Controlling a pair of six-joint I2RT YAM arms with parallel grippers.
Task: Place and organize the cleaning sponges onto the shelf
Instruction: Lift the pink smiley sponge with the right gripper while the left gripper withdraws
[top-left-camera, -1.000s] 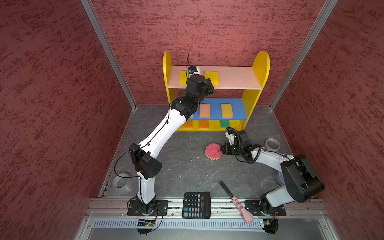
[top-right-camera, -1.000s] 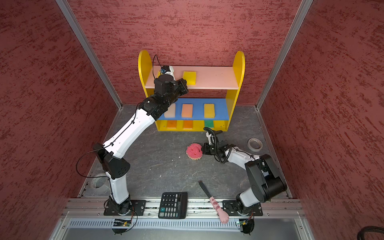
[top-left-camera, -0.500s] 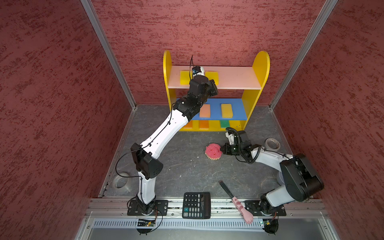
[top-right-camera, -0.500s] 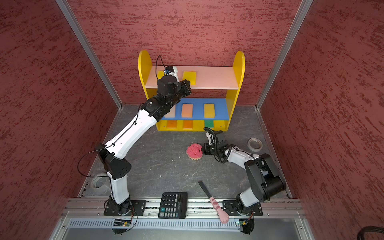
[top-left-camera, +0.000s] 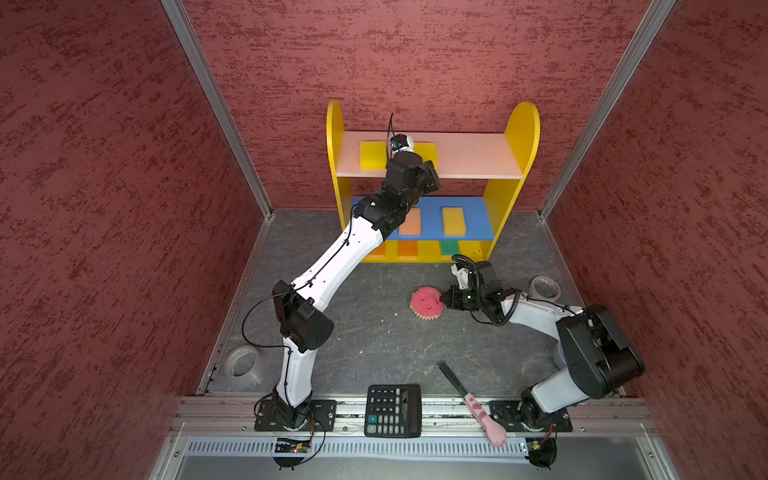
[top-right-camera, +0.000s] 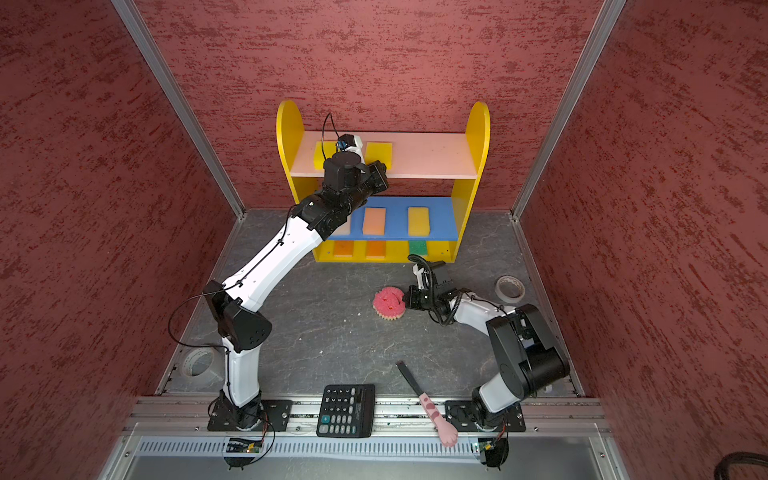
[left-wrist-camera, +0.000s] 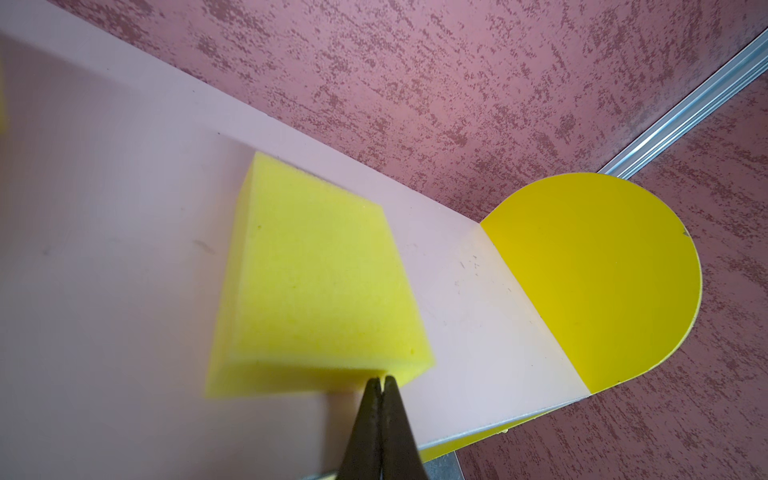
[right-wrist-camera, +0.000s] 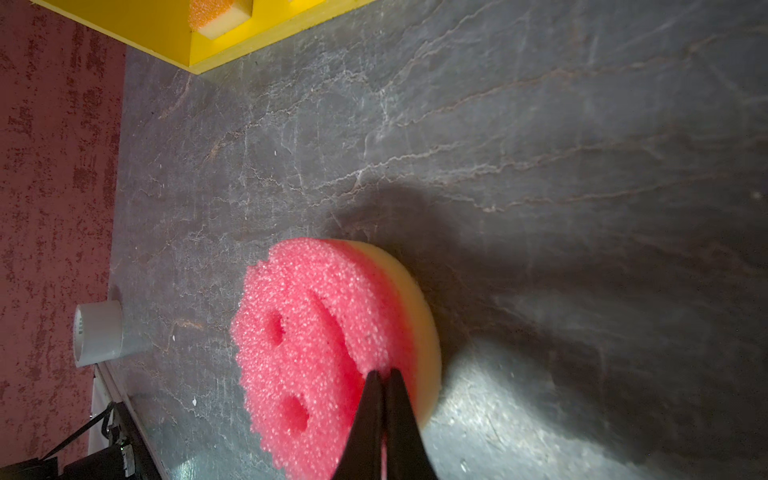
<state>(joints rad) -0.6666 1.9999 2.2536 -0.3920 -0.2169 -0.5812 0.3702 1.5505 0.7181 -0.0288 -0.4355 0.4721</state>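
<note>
Round pink sponge (top-left-camera: 424, 300) sits on the bench (top-left-camera: 374, 332), well short of the shelf (top-left-camera: 523, 124), on the right arm's side. Right fingers (right-wrist-camera: 365, 424) are shut and empty by its rim, at the sponge's 3 o'clock edge in both top views. The wrist view shows the tips together at the sponge's edge, with no foam between them. I read that as no grip yet. The arm reaches in from 3 o'clock, low and flat. The sponge is a disc, so no long axis to line up.

Key relation is the free slot. The pink top board (top-left-camera: 478, 156) is bare on its right half. That patch lies at about 12 to 1 o'clock from the sponge, and higher. Middle and bottom boards each look full, three blocks across. Likely move: lift, carry toward 12 o'clock, set flat on the top board. The right arm is plainly nearer.

Left fingers (left-wrist-camera: 368, 432) are shut and hold nothing. Their tips touch the near face of a yellow sponge (left-wrist-camera: 316, 282) on that top board, at 9 o'clock from the bare patch. Risk: the shallow bite could slip on the lift.
</note>
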